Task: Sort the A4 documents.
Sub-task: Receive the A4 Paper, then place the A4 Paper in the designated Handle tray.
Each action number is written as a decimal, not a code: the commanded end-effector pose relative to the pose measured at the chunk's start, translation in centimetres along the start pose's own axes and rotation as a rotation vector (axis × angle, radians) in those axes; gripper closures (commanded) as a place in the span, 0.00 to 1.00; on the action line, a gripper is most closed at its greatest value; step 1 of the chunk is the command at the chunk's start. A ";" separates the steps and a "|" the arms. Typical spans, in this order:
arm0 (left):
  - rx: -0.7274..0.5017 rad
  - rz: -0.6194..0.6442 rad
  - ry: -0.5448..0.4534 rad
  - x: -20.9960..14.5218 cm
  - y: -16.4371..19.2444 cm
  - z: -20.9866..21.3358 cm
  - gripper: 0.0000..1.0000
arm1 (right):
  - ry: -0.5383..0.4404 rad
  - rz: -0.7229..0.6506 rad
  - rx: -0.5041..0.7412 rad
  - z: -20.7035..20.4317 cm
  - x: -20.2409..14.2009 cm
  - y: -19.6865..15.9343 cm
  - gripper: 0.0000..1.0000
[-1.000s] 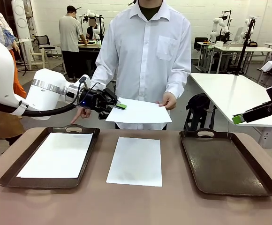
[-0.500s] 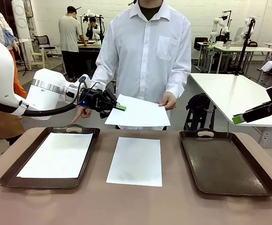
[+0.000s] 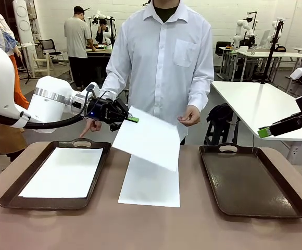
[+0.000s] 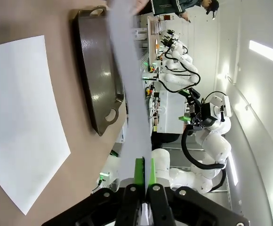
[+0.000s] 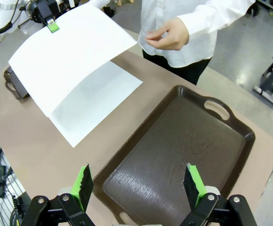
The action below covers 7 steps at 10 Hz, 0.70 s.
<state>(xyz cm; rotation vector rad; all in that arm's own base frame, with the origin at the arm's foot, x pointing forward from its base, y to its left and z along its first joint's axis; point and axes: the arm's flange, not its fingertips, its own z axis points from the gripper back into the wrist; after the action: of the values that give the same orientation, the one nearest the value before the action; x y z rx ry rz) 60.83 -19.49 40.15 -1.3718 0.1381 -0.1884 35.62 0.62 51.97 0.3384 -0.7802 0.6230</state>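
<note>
Hidden: the far end of the middle sheet (image 3: 150, 185) lies behind the held sheet (image 3: 147, 139); the right gripper (image 5: 139, 186) is cut off at the front view's right edge, though in its wrist view we see the green pads spread wide, with the bare right tray (image 5: 183, 141) beyond them.
Left gripper (image 3: 133, 119): pinched on a corner of the held sheet; this blank white A4 page hangs tilted over the table (image 3: 151, 229), apart from the person's hand (image 3: 190, 115).
Third sheet (image 3: 62, 172): flat in the left tray (image 3: 10, 195).
</note>
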 end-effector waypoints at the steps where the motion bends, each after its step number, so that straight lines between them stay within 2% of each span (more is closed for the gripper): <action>1: 0.005 0.000 -0.006 0.1 0.1 -0.2 1.00 | 0.001 -0.001 0.003 -0.1 0.0 0.0 0.00; 7: 0.005 0.000 -0.006 0.1 0.1 -0.2 1.00 | 0.001 -0.001 0.003 -0.1 0.0 0.0 0.00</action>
<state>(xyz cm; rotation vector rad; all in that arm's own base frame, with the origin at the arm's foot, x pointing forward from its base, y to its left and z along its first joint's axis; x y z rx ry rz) 60.83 -19.50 40.15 -1.3717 0.1380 -0.1883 35.62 0.62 51.97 0.3384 -0.7802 0.6230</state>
